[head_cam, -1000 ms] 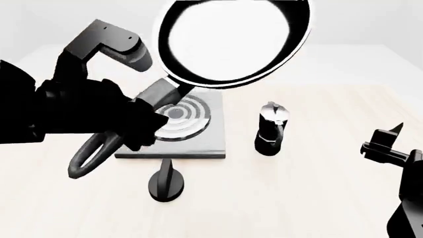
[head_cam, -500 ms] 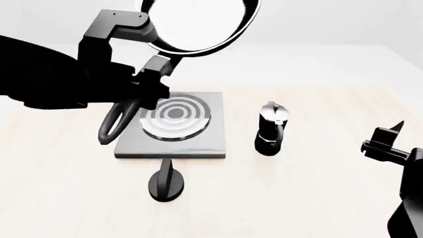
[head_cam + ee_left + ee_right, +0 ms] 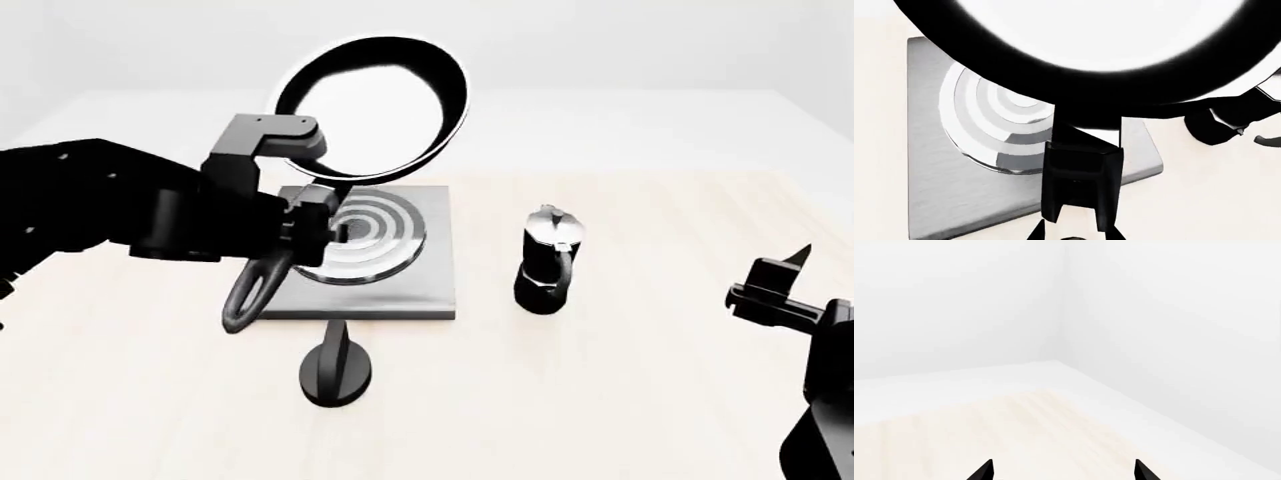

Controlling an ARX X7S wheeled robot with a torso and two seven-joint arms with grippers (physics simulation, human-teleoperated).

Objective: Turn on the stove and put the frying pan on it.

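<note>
We are holding the pan in the air with our left gripper, whose fingers are pinching the handle near the bowl. In the head view the pan is now standing in the upper middle of the frame, tilted with its white inside facing us, above and behind the stove. One second ago it was much bigger and higher in the frame, partly cut by the top edge; now it is looking smaller and lower, and the left arm is lying lower across the left of the frame. So we are bringing the pan down toward the burner, which is sitting in the middle of the frame, but the pan is not resting on it yet.

In the left wrist view the pan's black rim is filling the upper part, and the burner rings are showing below it, with a gap between them.

The knob is standing on the counter just in front of the stove; whether it is turned on, we cannot tell. The moka pot is near the stove's right side, so we should be lowering with care.

Our right gripper is idle at the lower right, fingers spread and holding nothing.
</note>
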